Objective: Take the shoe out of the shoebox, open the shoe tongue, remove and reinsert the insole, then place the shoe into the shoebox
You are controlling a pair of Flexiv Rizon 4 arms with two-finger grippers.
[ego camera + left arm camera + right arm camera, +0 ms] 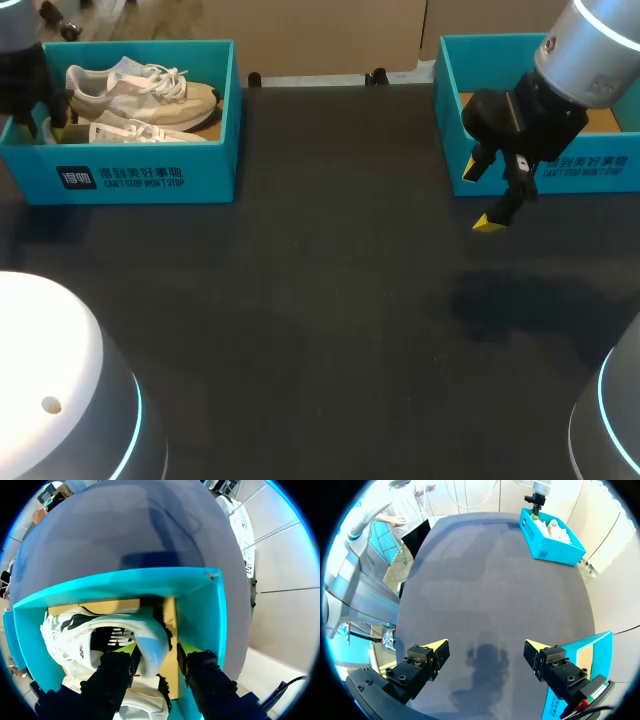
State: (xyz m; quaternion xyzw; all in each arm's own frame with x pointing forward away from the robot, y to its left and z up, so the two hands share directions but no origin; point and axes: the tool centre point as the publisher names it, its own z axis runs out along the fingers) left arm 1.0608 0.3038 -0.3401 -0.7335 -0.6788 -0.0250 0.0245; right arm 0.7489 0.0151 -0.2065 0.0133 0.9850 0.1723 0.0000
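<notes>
The left shoebox is teal and holds two white and beige shoes side by side. My left gripper is down inside its left end. In the left wrist view the heel of the upper shoe lies between the fingers of my left gripper. One finger touches the heel and the other stands a little apart, with cardboard showing in the gap. The second shoe lies under the gripper. My right gripper hangs open and empty over the table, in front of the right box.
A second teal box with a cardboard floor stands at the back right, beside my right gripper. The black table stretches between the two boxes. From the right wrist the left shoebox shows at the far side.
</notes>
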